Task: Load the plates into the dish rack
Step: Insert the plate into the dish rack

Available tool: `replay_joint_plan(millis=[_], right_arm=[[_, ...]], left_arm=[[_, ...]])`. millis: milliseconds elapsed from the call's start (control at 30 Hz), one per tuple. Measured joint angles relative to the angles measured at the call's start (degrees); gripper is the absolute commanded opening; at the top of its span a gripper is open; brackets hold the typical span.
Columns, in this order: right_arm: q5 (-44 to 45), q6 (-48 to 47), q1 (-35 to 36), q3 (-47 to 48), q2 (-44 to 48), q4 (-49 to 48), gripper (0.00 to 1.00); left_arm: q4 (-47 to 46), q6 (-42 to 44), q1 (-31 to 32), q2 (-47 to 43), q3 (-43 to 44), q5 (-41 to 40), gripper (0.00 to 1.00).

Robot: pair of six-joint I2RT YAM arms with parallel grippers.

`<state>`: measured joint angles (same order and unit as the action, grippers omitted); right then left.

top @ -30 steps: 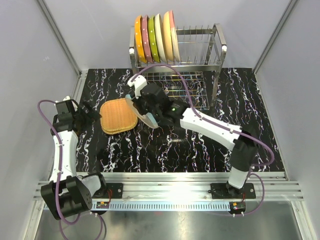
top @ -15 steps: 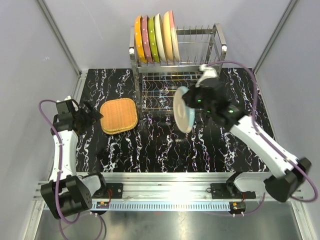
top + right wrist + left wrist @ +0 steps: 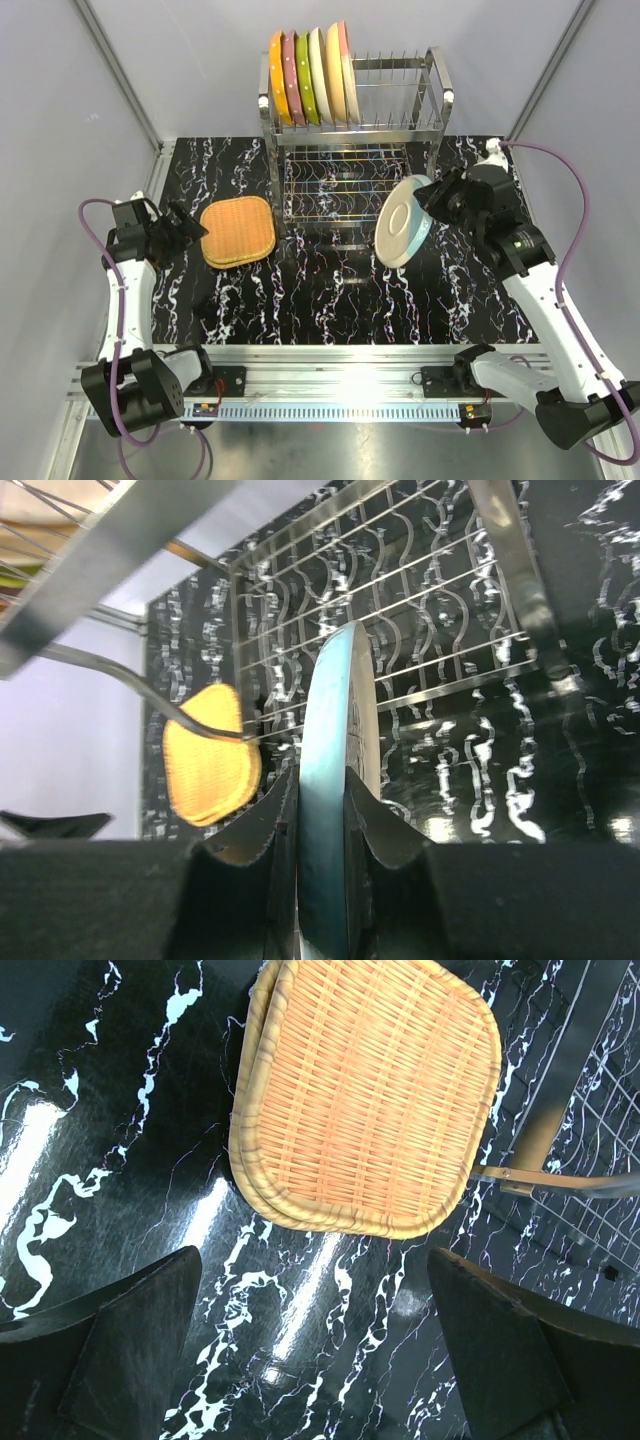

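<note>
My right gripper (image 3: 430, 198) is shut on the rim of a light blue plate (image 3: 402, 222), holding it on edge above the table, in front of the right part of the dish rack (image 3: 438, 100). In the right wrist view the plate (image 3: 330, 680) stands edge-on between the fingers (image 3: 322, 776). Several plates (image 3: 308, 80), orange, pink, lime-green, cream and tan, stand upright in the left of the rack's top tier. My left gripper (image 3: 185, 228) is open near the table's left edge, nothing between its fingers (image 3: 312, 1280).
A stack of square woven mats (image 3: 237, 232) lies left of the rack, just beyond the left gripper (image 3: 370, 1090). The rack's lower wire grid shelf (image 3: 345, 185) is behind the held plate. Upright prongs (image 3: 395, 95) fill the right of the top tier.
The right arm has swung from beside the woven mats to the right with the light blue plate, which now faces up-left in front of the rack's right side. The left arm has not moved.
</note>
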<state>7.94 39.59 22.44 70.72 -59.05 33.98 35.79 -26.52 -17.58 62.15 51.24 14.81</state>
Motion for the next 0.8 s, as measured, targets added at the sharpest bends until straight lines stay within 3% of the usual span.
replay_joint_plan(millis=[467, 800], right_arm=[[-6.1, 5.2, -2.2, 19.5, -2.7, 0.6, 0.0], [-5.2, 4.8, -2.8, 37.6, -12.4, -0.3, 0.0]], left_arm=[[-0.8, 0.2, 0.2, 0.7, -0.2, 0.9, 0.99], [-1.0, 0.2, 0.3, 1.6, -0.3, 1.0, 0.99]])
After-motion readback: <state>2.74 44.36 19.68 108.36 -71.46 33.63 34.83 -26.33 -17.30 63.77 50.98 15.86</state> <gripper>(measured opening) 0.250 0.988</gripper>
